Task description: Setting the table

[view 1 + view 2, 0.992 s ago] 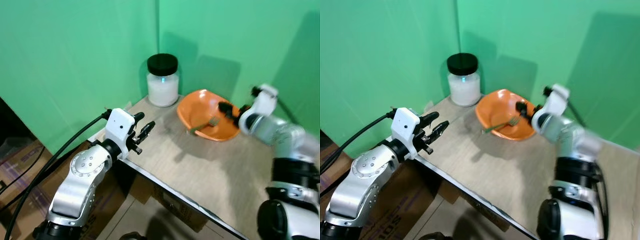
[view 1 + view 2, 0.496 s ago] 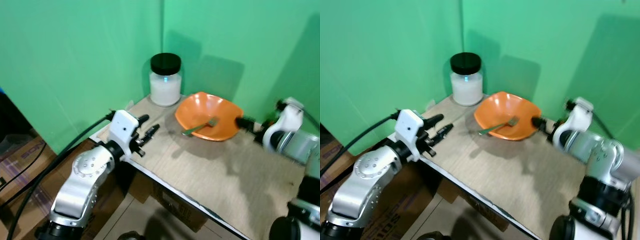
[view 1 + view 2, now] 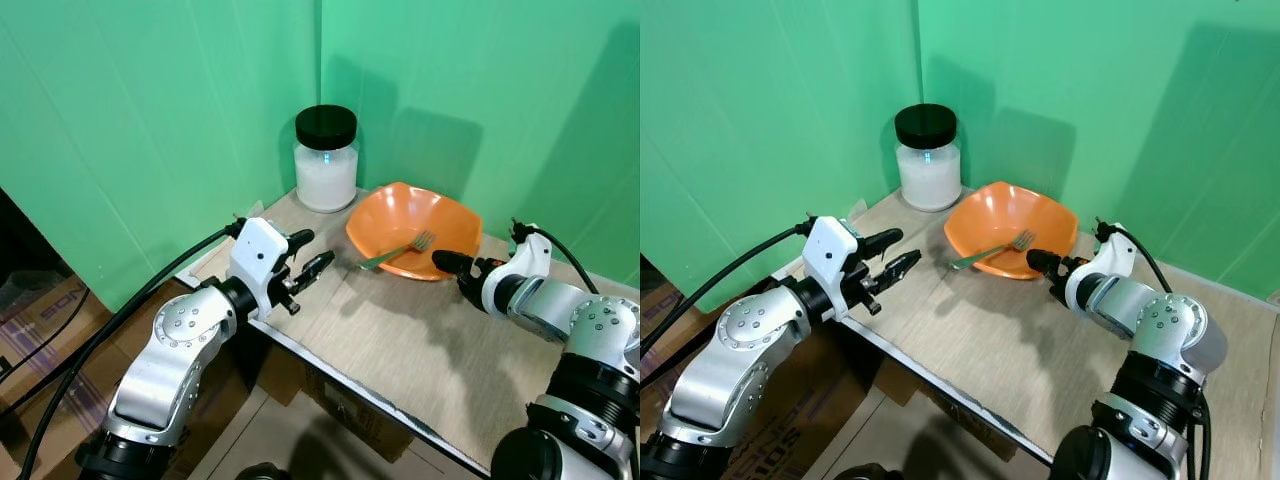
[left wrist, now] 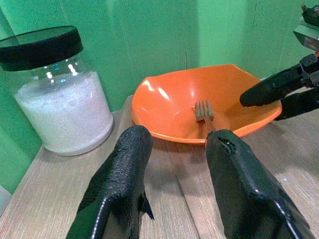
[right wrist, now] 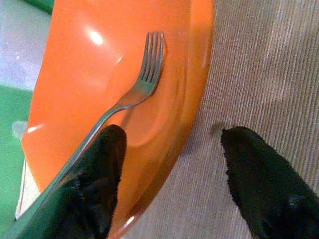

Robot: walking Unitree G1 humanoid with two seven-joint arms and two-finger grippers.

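With the jaws of the right gripper (image 5: pixel 169 184) held apart astride the rim of the orange bowl (image 3: pixel 400 225) on the counter (image 3: pixel 420 340), and the left gripper's (image 4: pixel 174 189) jaws likewise apart, the thin, stiff, likely slippery fork (image 5: pixel 134 84) lying between bowl and jaws is judged best gripped mid-handle.

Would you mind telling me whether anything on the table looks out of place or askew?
The fork is the oddity: it lies slanted in the orange bowl, tines inside and handle over the rim toward the table, rather than flat beside it. The jar stands upright; nothing is spilled.
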